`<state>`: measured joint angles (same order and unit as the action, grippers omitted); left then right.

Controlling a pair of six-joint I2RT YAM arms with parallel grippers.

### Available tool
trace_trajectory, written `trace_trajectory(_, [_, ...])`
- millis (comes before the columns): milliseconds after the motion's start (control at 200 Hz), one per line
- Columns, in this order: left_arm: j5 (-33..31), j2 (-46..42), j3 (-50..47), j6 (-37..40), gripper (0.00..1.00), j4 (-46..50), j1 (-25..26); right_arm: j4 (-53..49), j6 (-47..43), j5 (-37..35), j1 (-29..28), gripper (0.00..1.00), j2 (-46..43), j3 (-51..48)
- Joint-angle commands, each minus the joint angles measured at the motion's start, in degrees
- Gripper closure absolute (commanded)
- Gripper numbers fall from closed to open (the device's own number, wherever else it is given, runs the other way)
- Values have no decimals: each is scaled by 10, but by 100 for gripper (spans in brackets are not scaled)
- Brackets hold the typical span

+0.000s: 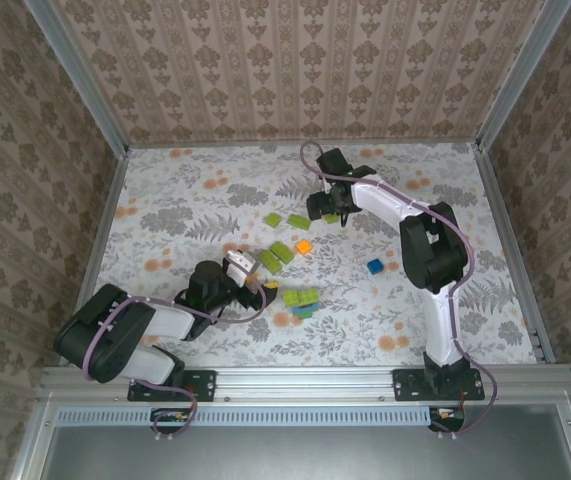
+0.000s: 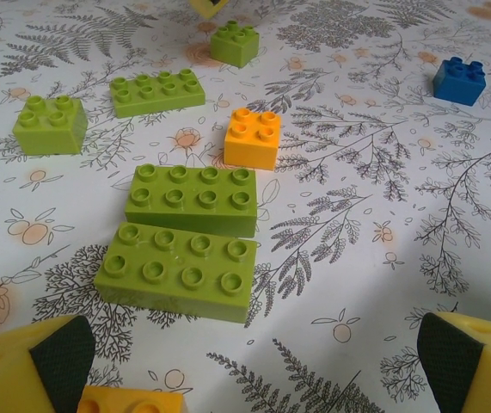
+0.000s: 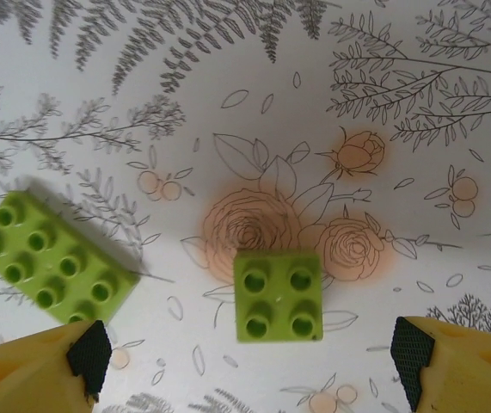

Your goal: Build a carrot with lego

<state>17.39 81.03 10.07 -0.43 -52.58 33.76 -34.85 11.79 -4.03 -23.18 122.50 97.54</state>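
Observation:
The lego lies loose on the flowered table. My left gripper (image 2: 258,370) (image 1: 257,280) is open and low over bare cloth, just short of two lime 2x4 bricks (image 2: 179,270) (image 2: 192,200) lying side by side. An orange 2x2 brick (image 2: 253,138) (image 1: 304,246) sits behind them. Another orange brick (image 2: 129,400) lies by my left finger. The carrot (image 1: 302,300), a lime cluster with a bit of blue under it, rests right of my left gripper. My right gripper (image 3: 249,353) (image 1: 327,210) hangs open above a lime 2x2 brick (image 3: 278,296), which sits between its pads (image 3: 90,357) without touching them.
A blue brick (image 1: 375,266) (image 2: 459,80) lies apart at the right. More lime bricks (image 1: 273,219) (image 1: 299,222) lie near my right gripper, one a 2x4 (image 3: 52,260). Metal rails (image 1: 105,215) and patterned walls fence the table.

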Motion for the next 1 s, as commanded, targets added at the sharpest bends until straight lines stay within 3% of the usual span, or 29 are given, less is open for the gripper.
trace_trajectory(0, [17,11,9,3,0,-1,2,-1,-18,24,11,13,25,31])
trace_trajectory(290, [19,14,14,5,0,6,3,-1,-26,46,26,19,61,44])
trace_trajectory(665, [18,18,18,7,0,9,3,-8,-26,51,27,39,88,55])
trace_trajectory(995, [20,18,19,7,0,10,3,11,-23,76,35,39,71,20])
